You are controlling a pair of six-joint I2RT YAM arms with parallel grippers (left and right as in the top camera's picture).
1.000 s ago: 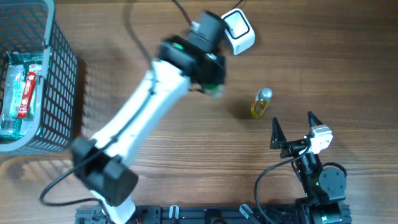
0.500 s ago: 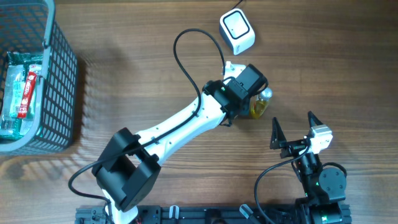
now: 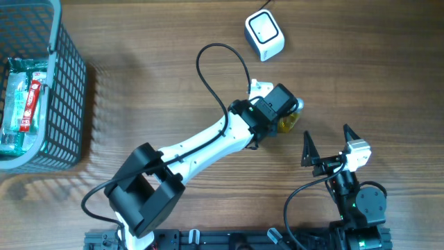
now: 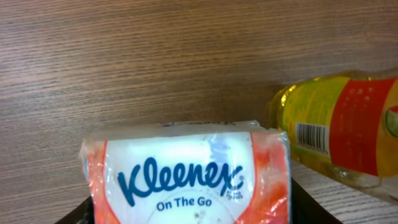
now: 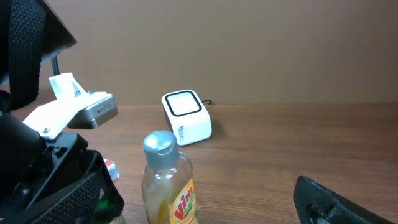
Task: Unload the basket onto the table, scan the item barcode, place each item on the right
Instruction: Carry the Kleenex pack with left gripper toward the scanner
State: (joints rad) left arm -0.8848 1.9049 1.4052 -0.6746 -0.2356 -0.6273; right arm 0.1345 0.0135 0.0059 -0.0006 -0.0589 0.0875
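A Kleenex tissue pack, white with orange-red sides, sits between the fingers of my left gripper, which is shut on it. From overhead the left gripper hangs right beside a small yellow bottle with a grey cap, and the pack is hidden under the wrist. The bottle lies just right of the pack, a barcode showing on its label. The white scanner rests at the table's far side, apart from both. My right gripper stands open near the front edge, facing the bottle.
A grey mesh basket holding packaged goods stands at the far left. The left arm's cable loops over the table's middle. The scanner sits behind the bottle in the right wrist view. One right finger shows at that view's lower right.
My left arm has swung from beside the scanner toward the front right and now hovers next to the yellow bottle, still gripping the pack. The right arm has not moved.
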